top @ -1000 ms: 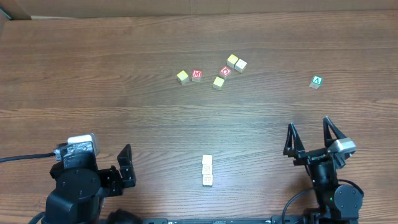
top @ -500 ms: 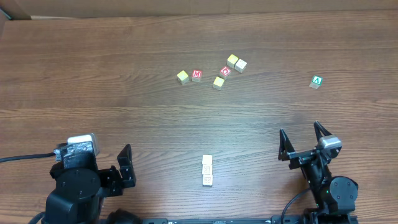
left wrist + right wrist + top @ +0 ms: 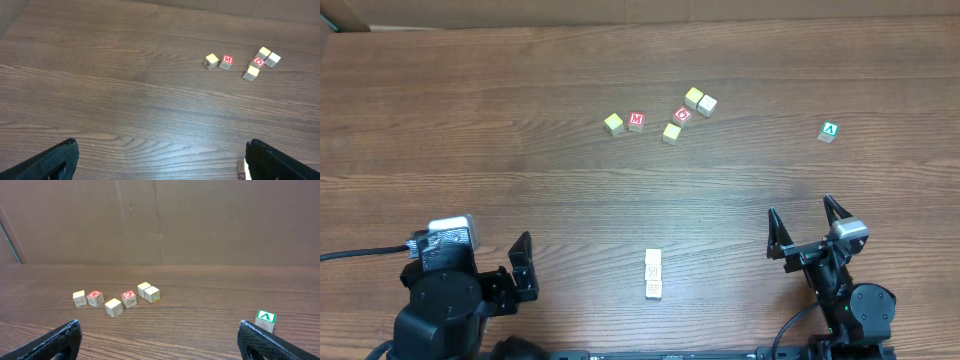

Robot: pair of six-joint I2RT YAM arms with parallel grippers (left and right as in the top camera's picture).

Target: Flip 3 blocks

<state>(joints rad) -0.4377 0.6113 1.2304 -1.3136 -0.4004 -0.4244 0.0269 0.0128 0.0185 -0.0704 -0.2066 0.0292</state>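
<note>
Three pale wooden blocks (image 3: 653, 273) lie touching in a short row at the front middle of the table, between the two arms. Only a sliver of that row (image 3: 243, 171) shows in the left wrist view, beside my right-hand finger. My left gripper (image 3: 522, 267) (image 3: 161, 146) stands open and empty, well left of the row. On the row's right, my right gripper (image 3: 801, 209) (image 3: 159, 325) is also open and empty. It faces the far cubes, and the row is out of its wrist view.
At the back middle sits a loose cluster: a yellow cube (image 3: 613, 123), a red M cube (image 3: 636, 121), another yellow cube (image 3: 671, 132), a red O cube (image 3: 682, 114), and a yellow and whitish pair (image 3: 700, 100). A green A cube (image 3: 830, 131) stands alone at the back right.
My right gripper has shifted a little left and turned, then held still for the last half second. The left arm and all cubes have not moved.
</note>
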